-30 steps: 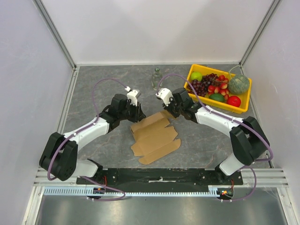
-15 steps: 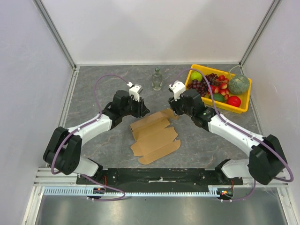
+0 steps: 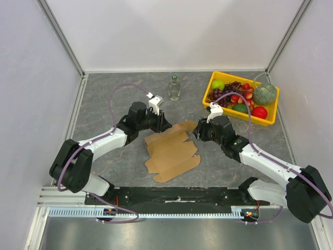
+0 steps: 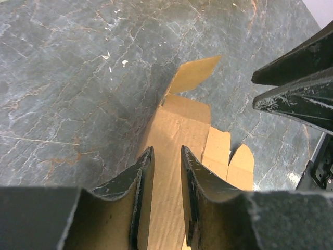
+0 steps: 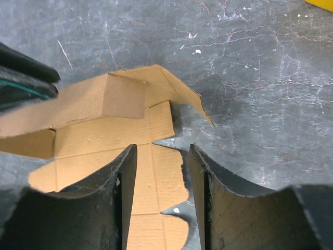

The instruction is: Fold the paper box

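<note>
Left gripper (image 4: pixel 166 152): low over the far left end of the cardboard, fingers (image 4: pixel 130 198) only narrowly parted. Cardboard shows through the gap, nothing pinched between them.
Right gripper (image 5: pixel 163 147): low over the far right end of the cardboard, jaws about half open, released, nothing held. Faces the other gripper across the sheet's far edge.
Table (image 3: pixel 104 99): grey and marbled, walled by pale panels on three sides.
Paper box (image 3: pixel 171 153): plain brown die-cut sheet, not yet a carton. Mid-table, just ahead of the arm bases, skewed, near part lying flat, tabs along its right edge.
Far panel (image 5: pixel 78 104): part of the same sheet, lifted off the table between the two grippers — creased, sloping up toward the left gripper.
Corner flap (image 5: pixel 182 96): pointed, at the far right end of that panel, tilted up off the table.
Yellow tray (image 3: pixel 258 120): far right corner of the table, well apart from the sheet.
Fruit in the tray: melon (image 3: pixel 265 94), dark grapes (image 3: pixel 223 95), plus red and green pieces.
Glass bottle (image 3: pixel 174 87): clear, upright — far side, left of the tray.
</note>
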You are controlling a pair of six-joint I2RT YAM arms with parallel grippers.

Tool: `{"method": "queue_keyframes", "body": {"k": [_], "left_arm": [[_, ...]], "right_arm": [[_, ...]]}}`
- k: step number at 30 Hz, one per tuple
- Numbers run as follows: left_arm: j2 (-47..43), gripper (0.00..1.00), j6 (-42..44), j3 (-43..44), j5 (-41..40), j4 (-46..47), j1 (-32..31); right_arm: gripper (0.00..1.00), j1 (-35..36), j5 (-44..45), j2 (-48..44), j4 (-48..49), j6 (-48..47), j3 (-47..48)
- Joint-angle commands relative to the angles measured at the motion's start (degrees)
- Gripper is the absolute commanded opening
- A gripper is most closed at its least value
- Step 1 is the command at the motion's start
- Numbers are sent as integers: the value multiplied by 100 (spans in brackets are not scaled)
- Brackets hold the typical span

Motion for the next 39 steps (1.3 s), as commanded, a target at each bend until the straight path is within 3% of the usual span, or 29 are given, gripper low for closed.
{"method": "queue_keyframes", "body": {"k": [1, 11, 19, 39], "left_arm": [[71, 34, 242, -43, 30, 140, -151], [-166, 33, 418, -298, -331, 34, -222], [-236, 33, 462, -333, -392, -1, -257], [-131, 33, 470, -298, -410, 8, -398]], "right_arm": [[49, -22, 249, -84, 830, 859, -23], [26, -31, -5, 1137, 970, 463, 724], [25, -31, -190, 1657, 1058, 305, 909], [24, -22, -1684, 2263, 1533, 322, 839]]}}
